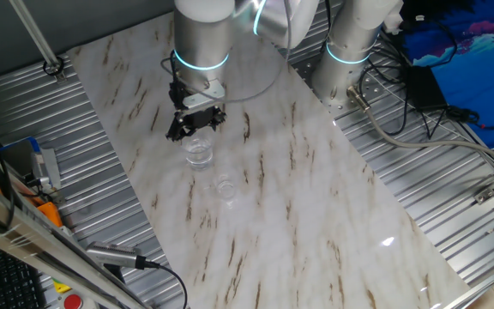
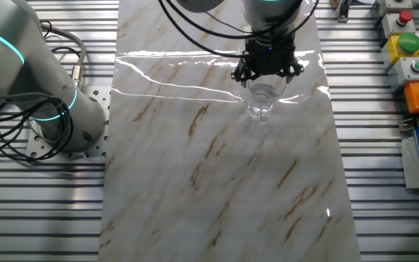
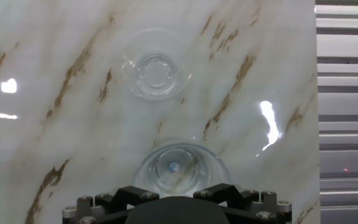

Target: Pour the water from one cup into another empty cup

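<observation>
Nearest the hand camera, the pincer (image 3: pixel 179 202) hovers over the larger tumbler (image 3: pixel 180 169), fingers spread either side, not yet closed on it. Both tumbler and smaller cup (image 3: pixel 156 68) stand upright on the marble worktop (image 3: pixel 55 124), near each other (nothing poured yet, I judge).

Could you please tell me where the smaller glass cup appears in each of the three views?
One fixed view: the smaller glass cup stands near the middle, just right of and below the larger tumbler.
The other fixed view: I cannot make it out apart from the tumbler.
Hand view: upper centre, above the tumbler.
Shared landmark: the tumbler below the gripper.
</observation>
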You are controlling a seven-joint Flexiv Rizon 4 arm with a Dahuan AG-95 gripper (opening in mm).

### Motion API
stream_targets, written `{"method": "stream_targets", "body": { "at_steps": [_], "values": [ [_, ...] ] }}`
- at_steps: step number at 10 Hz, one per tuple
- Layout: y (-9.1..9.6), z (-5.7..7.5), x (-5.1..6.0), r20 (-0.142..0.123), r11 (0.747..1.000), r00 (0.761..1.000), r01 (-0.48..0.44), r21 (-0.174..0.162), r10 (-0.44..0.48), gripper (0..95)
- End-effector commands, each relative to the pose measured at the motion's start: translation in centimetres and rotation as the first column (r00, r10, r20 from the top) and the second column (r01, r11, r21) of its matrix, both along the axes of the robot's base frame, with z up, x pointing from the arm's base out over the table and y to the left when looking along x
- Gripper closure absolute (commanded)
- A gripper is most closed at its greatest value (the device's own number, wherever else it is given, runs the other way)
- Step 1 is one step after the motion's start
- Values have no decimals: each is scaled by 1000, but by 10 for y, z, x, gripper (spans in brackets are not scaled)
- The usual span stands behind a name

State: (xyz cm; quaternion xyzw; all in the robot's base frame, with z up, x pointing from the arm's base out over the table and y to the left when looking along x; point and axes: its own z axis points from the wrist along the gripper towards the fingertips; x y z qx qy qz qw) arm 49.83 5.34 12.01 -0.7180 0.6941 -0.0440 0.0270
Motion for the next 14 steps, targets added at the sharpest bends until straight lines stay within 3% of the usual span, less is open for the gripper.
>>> {"method": "stream_targets", "body": {
  "at_steps": [1, 14],
  "values": [
    [-1, 0, 1, 6, 1000, 1000, 21, 3, -21, 0],
    [6, -5, 5, -66, 999, 997, 42, 29, -40, 0]
  ]
}}
